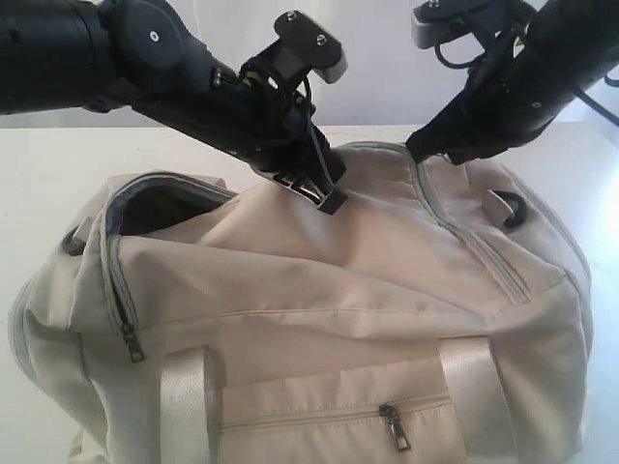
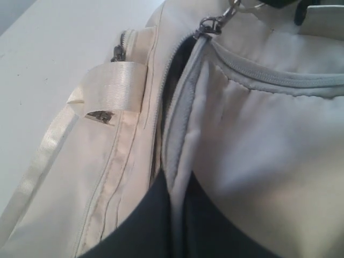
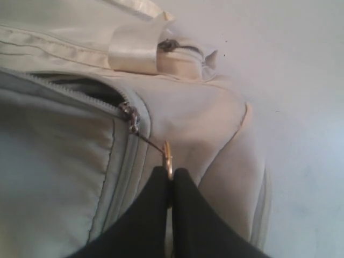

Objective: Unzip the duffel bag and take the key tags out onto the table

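The cream-beige duffel bag (image 1: 319,290) lies on the white table (image 1: 48,174). Its main zipper is partly undone, and dark lining shows in the gap (image 1: 155,208). My left gripper (image 1: 324,193) is shut on the grey-edged fabric flap beside the zipper opening (image 2: 177,188). My right gripper (image 1: 418,150) is shut on a brass ring pull (image 3: 168,158) that hangs from the zipper slider (image 3: 130,115). In the left wrist view the same slider (image 2: 207,26) sits at the far end of the open gap. The key tags are hidden.
Two pale webbing straps (image 1: 184,406) (image 1: 479,387) cross the near side around a zipped side pocket (image 1: 392,420). A dark ring (image 1: 510,208) sits at the bag's right end. Another zip pull (image 1: 132,346) hangs at the left end. Bare table (image 3: 301,80) surrounds the bag.
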Robot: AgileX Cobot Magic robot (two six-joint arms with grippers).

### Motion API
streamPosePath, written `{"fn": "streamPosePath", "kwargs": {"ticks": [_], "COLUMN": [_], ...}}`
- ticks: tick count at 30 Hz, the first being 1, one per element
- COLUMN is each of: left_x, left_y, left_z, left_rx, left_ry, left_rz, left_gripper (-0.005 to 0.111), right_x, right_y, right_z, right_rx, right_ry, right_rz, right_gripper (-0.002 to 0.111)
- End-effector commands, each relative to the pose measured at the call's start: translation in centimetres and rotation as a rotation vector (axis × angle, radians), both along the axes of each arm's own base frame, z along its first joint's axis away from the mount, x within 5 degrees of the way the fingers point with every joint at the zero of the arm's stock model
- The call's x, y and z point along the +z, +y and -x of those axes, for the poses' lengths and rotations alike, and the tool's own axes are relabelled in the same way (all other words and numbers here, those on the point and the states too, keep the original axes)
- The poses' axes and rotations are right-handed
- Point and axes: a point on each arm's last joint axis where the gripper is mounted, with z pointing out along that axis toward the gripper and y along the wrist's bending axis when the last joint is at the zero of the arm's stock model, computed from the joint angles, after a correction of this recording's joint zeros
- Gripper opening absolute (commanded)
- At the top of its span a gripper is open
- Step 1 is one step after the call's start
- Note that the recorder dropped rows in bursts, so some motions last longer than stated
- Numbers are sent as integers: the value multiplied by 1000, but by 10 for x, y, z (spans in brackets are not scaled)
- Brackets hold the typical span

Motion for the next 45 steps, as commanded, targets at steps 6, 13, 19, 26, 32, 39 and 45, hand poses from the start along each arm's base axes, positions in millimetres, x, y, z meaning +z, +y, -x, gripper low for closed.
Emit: {"fn": "streamPosePath", "kwargs": {"ticks": [6,13,19,26,32,39,45], "left_x": [7,-2,8,18,17,15,20], "left_y": [6,7,10,21,39,37,13], "left_z": [0,15,18,11,2,9,31], "left_rx": [23,-73,-65,24,100,58,-184], "left_ry": [9,164,122,86,117,201,267], "left_rz": [15,-54,-53,-19,-1,14,100], "left_gripper": [0,0,0,0,0,0,0], "right_x": [-5,10,12,12,13,16,14], "right_y": [-8,-9,-10,-10,-13,-9,1], "right_z": [16,21,23,25,30,29,27], "right_rx": [4,4,4,3,2,-1,49], "right_ry": [9,-69,-73,-56,-27,-65,-51], "right_rz": [36,19,22,26,56,-2,-102], "right_gripper": [0,0,0,0,0,0,0]}}
